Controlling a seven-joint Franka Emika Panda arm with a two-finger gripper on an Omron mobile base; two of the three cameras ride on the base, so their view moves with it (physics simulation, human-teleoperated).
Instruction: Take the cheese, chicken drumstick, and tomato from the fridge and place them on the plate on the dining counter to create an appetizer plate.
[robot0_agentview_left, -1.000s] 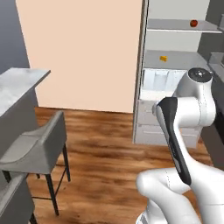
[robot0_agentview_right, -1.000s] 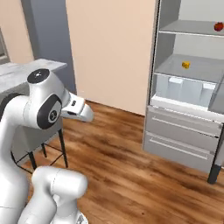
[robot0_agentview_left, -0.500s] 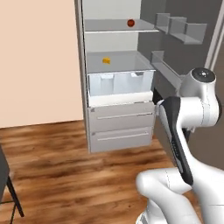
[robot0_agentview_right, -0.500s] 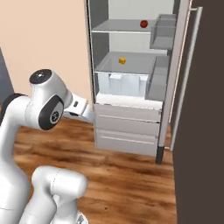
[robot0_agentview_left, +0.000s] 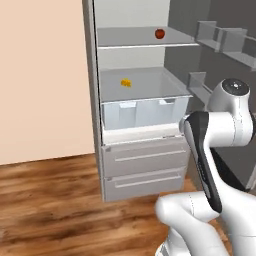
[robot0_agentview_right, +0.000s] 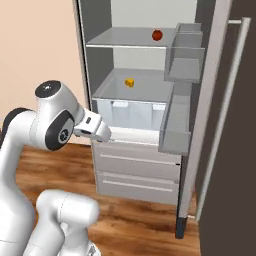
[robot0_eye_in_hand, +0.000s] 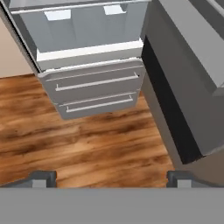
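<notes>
The fridge (robot0_agentview_left: 92, 100) stands open in front of me. A red tomato (robot0_agentview_left: 159, 33) (robot0_agentview_right: 157, 35) sits on its upper shelf. On the shelf below lies the yellow-orange cheese (robot0_agentview_left: 126, 83) (robot0_agentview_right: 130, 82), just above the translucent drawer (robot0_agentview_left: 145, 112) (robot0_eye_in_hand: 83, 26). My gripper (robot0_eye_in_hand: 111, 178) is open with nothing between its fingertips; it hangs well short of the fridge, over the wooden floor, and points down at the lower drawers. My hand (robot0_agentview_right: 92, 127) is level with the translucent drawer's front. The chicken drumstick, the plate and the dining counter are out of view.
The fridge door (robot0_agentview_right: 215, 100) swings open on the right, its shelves (robot0_agentview_right: 182, 55) jutting inward. Two grey drawers with bar handles (robot0_agentview_left: 145, 167) (robot0_eye_in_hand: 94, 85) close the fridge's bottom. A beige wall (robot0_agentview_left: 45, 75) lies left. Wooden floor (robot0_eye_in_hand: 87, 144) spreads in front.
The whole picture has swung: the base has turned away from the counter and stools to face the fridge, which now looks nearer and centred. The gripper has stayed open.
</notes>
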